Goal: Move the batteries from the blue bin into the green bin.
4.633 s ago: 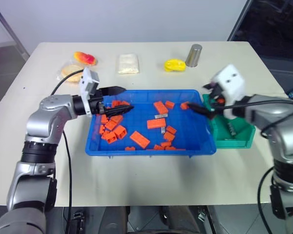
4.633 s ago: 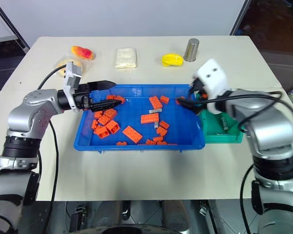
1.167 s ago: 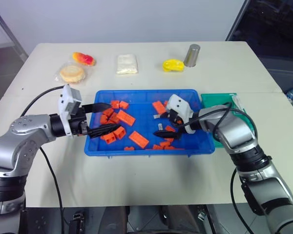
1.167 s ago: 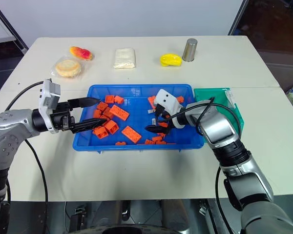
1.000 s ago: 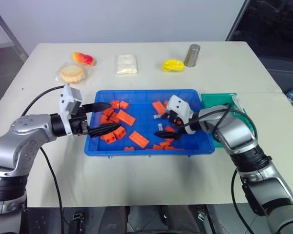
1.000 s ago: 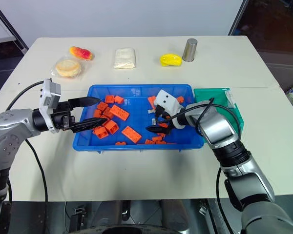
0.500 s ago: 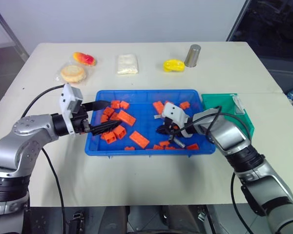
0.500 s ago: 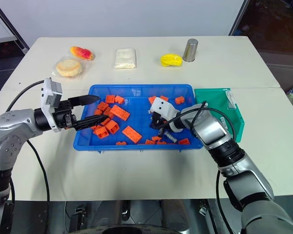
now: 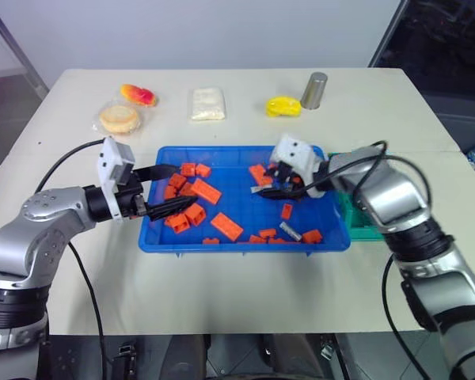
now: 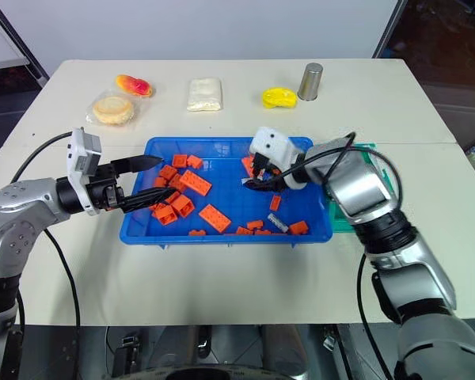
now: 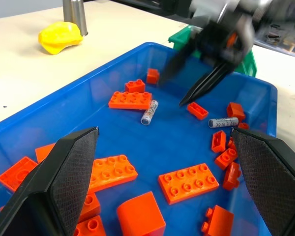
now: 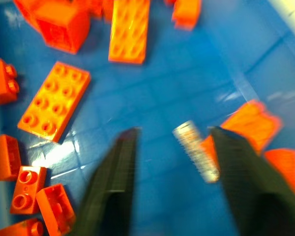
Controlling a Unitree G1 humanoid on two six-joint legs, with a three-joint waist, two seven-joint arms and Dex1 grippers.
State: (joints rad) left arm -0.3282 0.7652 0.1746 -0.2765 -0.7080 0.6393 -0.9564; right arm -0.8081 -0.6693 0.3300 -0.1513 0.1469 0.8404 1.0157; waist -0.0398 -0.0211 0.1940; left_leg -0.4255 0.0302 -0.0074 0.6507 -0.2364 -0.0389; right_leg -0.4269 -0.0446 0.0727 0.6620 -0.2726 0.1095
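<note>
Batteries: two seen in the blue bin [image 9: 236,245]. Head views: one battery [image 9: 290,232] lies near the bin's front rim, right half, among orange bricks [image 9: 226,226]; the second battery [image 9: 260,189] sits nearer the bin's middle, just beside a large brick and right at the right gripper [image 9: 267,191]. That gripper hangs over the bin's right half, fingers apart, nothing between them. Left gripper [image 9: 171,188] reaches over the bin's left end, fingers spread, empty. Green bin [image 9: 365,228] touches the blue bin's right side, mostly hidden by the right arm. Grey can [image 9: 313,89] and yellow object [image 9: 283,105] stand on the bench [image 9: 245,293] behind the blue bin.

Left wrist view: both batteries on the bin floor, one [image 11: 149,112] beside a long brick, one [image 11: 223,122] nearer the far wall. Own fingers wide apart.

Right wrist view: battery [image 12: 195,150] lies on the bin floor between the parted fingers [image 12: 113,182], untouched; blurred.
</note>
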